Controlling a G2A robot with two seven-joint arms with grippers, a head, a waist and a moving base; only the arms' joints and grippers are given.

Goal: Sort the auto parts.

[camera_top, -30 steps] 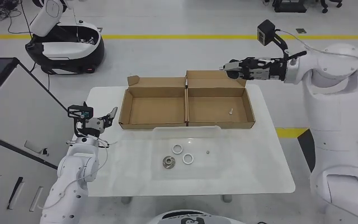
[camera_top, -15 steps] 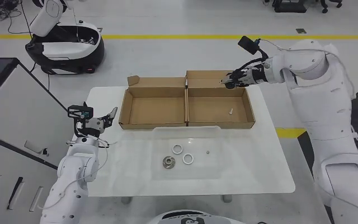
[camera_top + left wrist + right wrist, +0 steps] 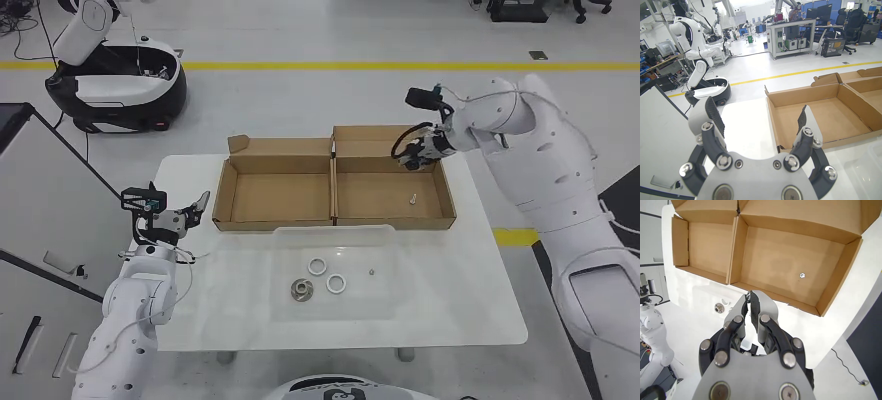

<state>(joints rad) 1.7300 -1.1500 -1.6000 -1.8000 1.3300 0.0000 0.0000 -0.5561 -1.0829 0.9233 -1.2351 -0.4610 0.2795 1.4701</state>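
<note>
Bright, even overhead indoor light. Soft shadows along the inner walls of the cardboard boxes (image 3: 280,197). Mild sheen on the white table (image 3: 470,290), lower centre of the top view, where the clear tray (image 3: 380,300) nearly washes out. Wrist views bow straight lines strongly toward the edges.

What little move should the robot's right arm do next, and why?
Probably bring the shut right gripper down into the right-hand cardboard box and open it. A small metal bolt shows in its grip, one small silver bolt already lies in the right-hand brown cardboard box, and two white rings, a round metal flange and a tiny grey piece wait in the tray.
</note>
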